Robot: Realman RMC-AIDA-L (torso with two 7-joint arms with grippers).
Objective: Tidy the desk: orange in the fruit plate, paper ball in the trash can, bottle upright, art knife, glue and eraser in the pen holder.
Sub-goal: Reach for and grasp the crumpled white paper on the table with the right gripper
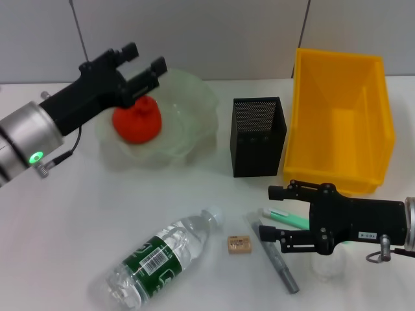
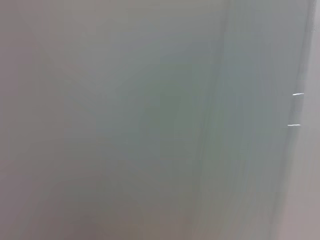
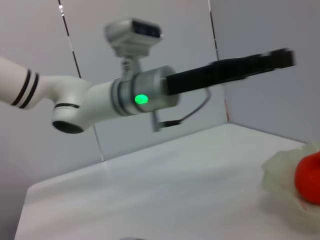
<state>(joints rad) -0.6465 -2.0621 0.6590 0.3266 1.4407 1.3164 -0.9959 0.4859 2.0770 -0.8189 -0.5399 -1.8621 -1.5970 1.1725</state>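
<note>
Presently, the orange (image 1: pixel 137 120) is seen lying in the translucent, ruffled fruit plate (image 1: pixel 188 110) at the upper left of the frame, with the left gripper (image 1: pixel 144 63) held just above it, fingers apart and empty. At the lower right, the right gripper (image 1: pixel 272 212) is held low with its fingers apart, near the green-capped glue (image 1: pixel 286 218) and the slim grey art knife (image 1: pixel 280 262); nothing is gripped. A risk is judged: the thin, smooth knife could be nudged or rolled aside by a low approach, and the glue pushed away. The small tan eraser (image 1: pixel 239 245) and the clear, ribbed bottle (image 1: pixel 159 258), lying flat, are noted at lower centre. The black mesh pen holder (image 1: pixel 257 137) stands empty beside the glossy yellow bin (image 1: pixel 342 116).
</note>
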